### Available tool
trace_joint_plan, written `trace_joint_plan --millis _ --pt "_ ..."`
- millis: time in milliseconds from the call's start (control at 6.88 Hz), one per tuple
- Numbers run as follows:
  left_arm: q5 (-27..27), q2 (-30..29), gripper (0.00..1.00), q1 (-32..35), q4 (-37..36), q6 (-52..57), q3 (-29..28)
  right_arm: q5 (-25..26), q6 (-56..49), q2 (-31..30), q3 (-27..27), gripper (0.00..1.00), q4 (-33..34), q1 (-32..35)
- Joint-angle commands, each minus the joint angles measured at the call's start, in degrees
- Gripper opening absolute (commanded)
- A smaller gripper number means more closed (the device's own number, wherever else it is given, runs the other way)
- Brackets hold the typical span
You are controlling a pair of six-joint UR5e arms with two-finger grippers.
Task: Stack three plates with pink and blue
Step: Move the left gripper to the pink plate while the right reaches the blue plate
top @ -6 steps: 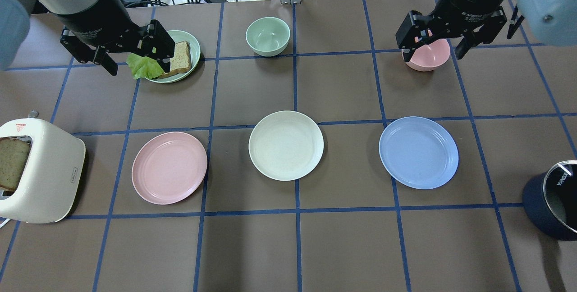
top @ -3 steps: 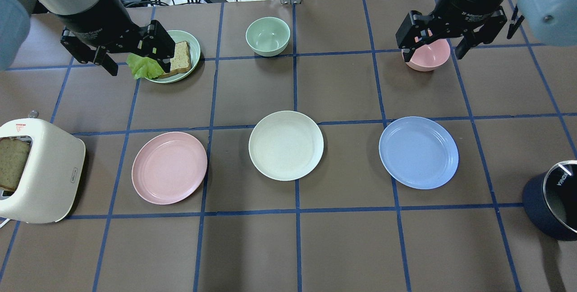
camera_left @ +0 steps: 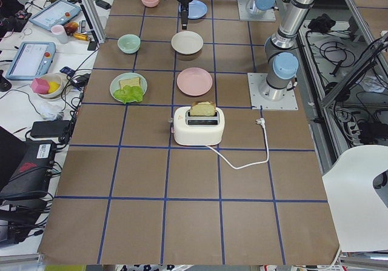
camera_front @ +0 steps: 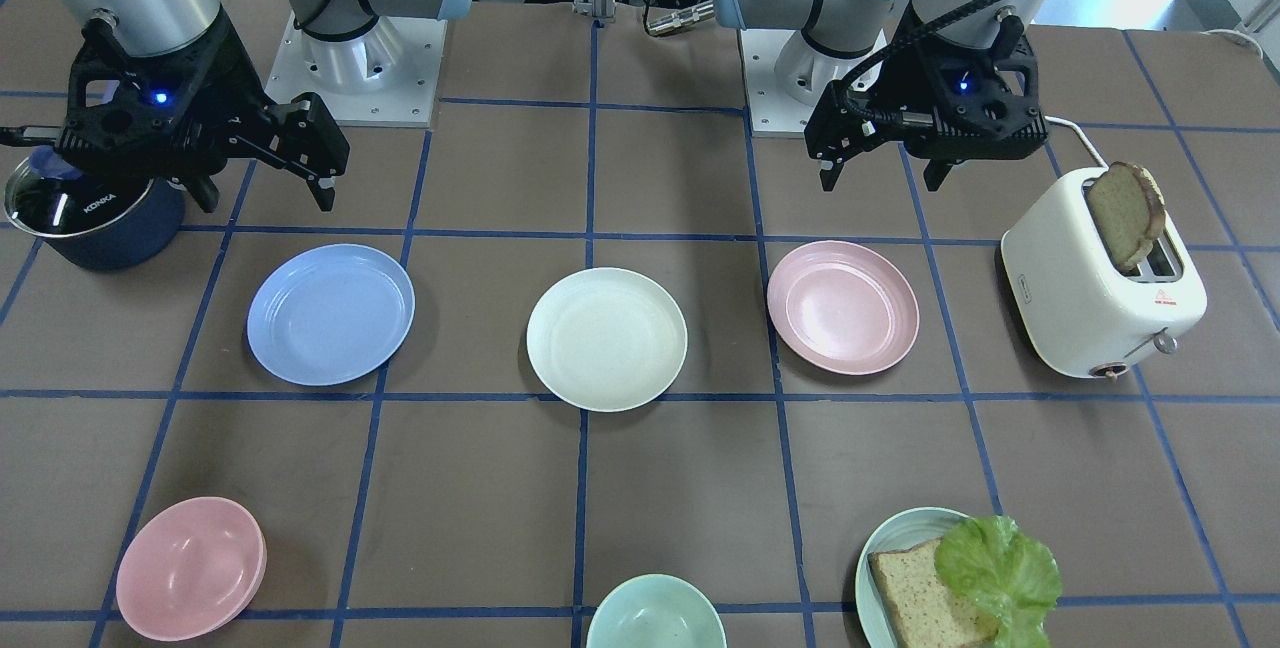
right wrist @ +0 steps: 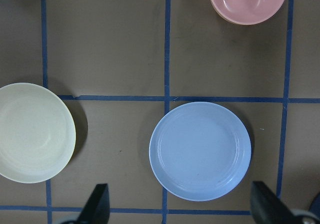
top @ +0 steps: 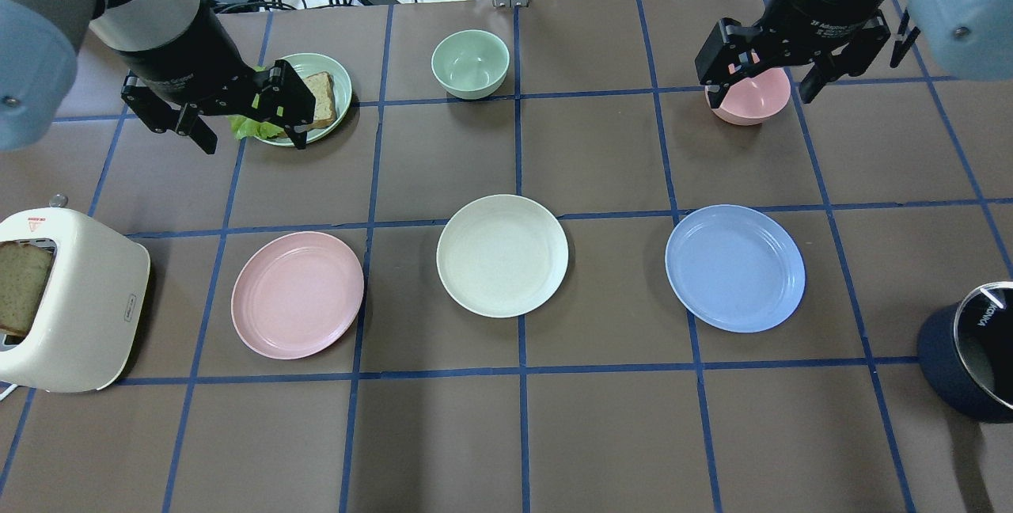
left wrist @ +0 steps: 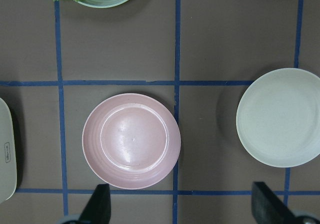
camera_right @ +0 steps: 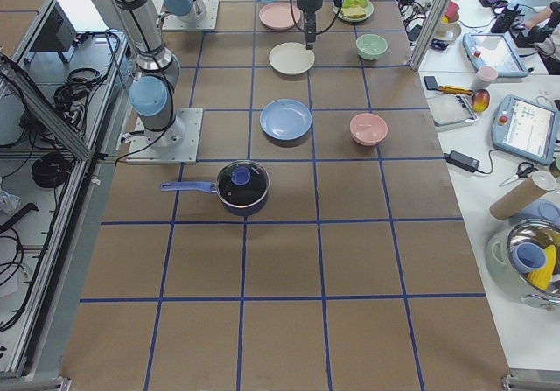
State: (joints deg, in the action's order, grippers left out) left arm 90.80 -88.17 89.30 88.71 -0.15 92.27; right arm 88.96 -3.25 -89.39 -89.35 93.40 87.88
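Three plates lie apart in a row on the brown table: a pale pink plate (top: 297, 294) (camera_front: 842, 306) (left wrist: 131, 141), a cream-white plate (top: 502, 255) (camera_front: 606, 338) (left wrist: 280, 117) (right wrist: 34, 132) and a light blue plate (top: 734, 267) (camera_front: 331, 313) (right wrist: 200, 151). My left gripper (top: 247, 118) (camera_front: 878, 171) is open and empty, high above the table beyond the pink plate. My right gripper (top: 760, 85) (camera_front: 255, 183) is open and empty, high above the table beyond the blue plate.
A white toaster (top: 67, 303) with a bread slice stands left of the pink plate. A mint plate with bread and lettuce (top: 316, 97), a mint bowl (top: 470, 62) and a pink bowl (top: 752, 101) sit at the back. A dark blue pot (top: 969, 351) stands at the right.
My left gripper has moved a little right and nearer, toward the pink plate. The right gripper and all plates have stayed still.
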Motion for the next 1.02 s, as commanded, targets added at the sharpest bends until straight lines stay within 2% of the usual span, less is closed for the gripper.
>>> trace_joint_plan --millis 0,291,581,726,872 --pt "-0.01 0.54 1.0 0.44 -5.81 0.06 6.48 0.68 -0.35 0.09 -2.65 1.0 -0.06 -1.82" --pt "-0.01 -0.07 1.0 0.52 -14.05 0.06 14.21 0.69 -2.45 -0.17 -9.06 1.0 2.99 -4.81" --pt "-0.01 -0.43 1.0 0.61 -22.76 -0.11 22.12 1.92 -8.06 0.09 -16.08 1.0 7.12 -12.51" --pt "-0.01 -0.51 0.98 0.87 -24.45 -0.28 24.34 1.75 -13.31 0.35 -21.51 1.0 15.5 -15.78" --pt "0.08 -0.6 0.95 0.96 -24.73 -0.98 25.58 1.4 -15.19 0.35 -27.48 1.0 20.89 -18.59"
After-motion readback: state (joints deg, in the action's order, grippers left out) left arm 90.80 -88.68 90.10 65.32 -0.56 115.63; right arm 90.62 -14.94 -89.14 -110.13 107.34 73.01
